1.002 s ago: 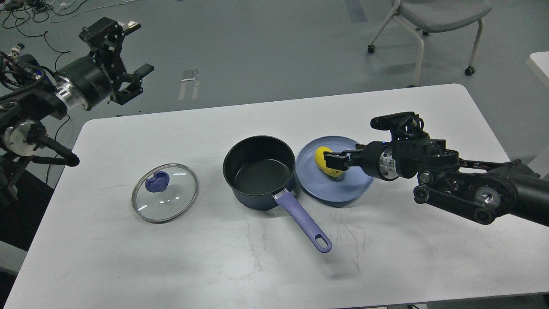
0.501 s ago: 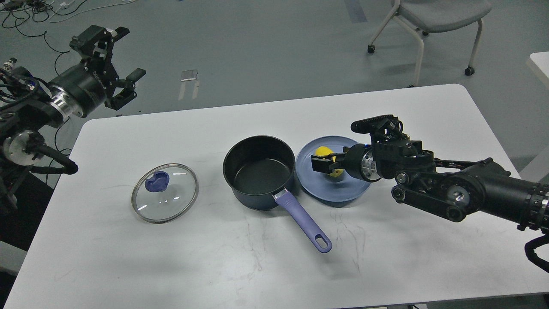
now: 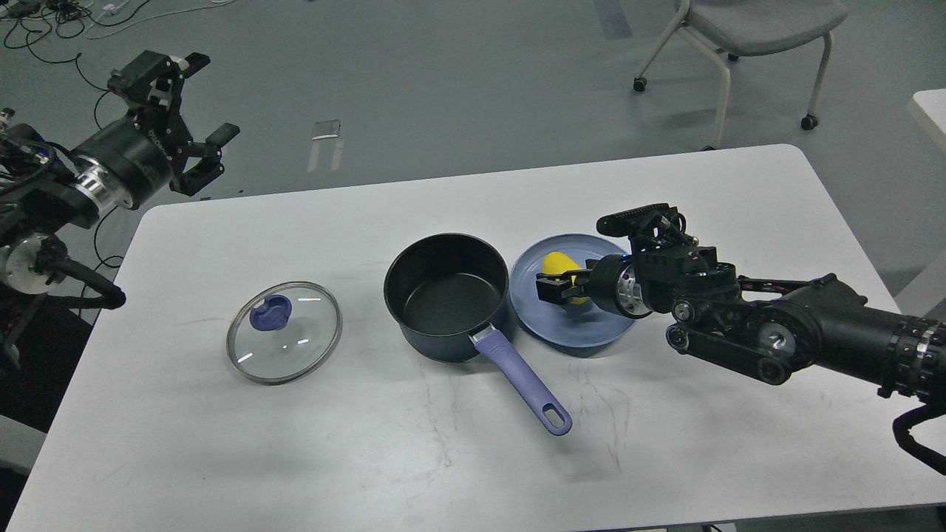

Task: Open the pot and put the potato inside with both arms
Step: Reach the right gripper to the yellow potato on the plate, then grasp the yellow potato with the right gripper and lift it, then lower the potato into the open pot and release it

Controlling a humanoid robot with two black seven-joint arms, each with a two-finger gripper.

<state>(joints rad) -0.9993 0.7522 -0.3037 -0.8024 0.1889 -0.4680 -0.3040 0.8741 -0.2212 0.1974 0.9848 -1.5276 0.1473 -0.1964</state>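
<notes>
The dark blue pot (image 3: 446,295) stands open and empty at the table's middle, its lavender handle (image 3: 526,388) pointing to the front right. Its glass lid (image 3: 284,332) with the purple knob (image 3: 270,312) lies flat on the table to the pot's left. The yellow potato (image 3: 558,264) lies on the light-blue plate (image 3: 580,334) right of the pot. My right gripper (image 3: 573,253) is open at the potato, one finger in front of it and partly hiding it, the other raised behind it. My left gripper (image 3: 209,97) is open and empty, beyond the table's far left corner.
The white table (image 3: 443,458) has rounded corners and scuff marks at the front middle. A wheeled chair (image 3: 739,29) stands on the floor at the back right. Cables (image 3: 66,22) lie on the floor at the back left. Another table's edge (image 3: 931,103) shows at the right.
My right gripper has moved left and lower, closing in around the potato on the plate. My left arm has drawn back to the left, away from the table.
</notes>
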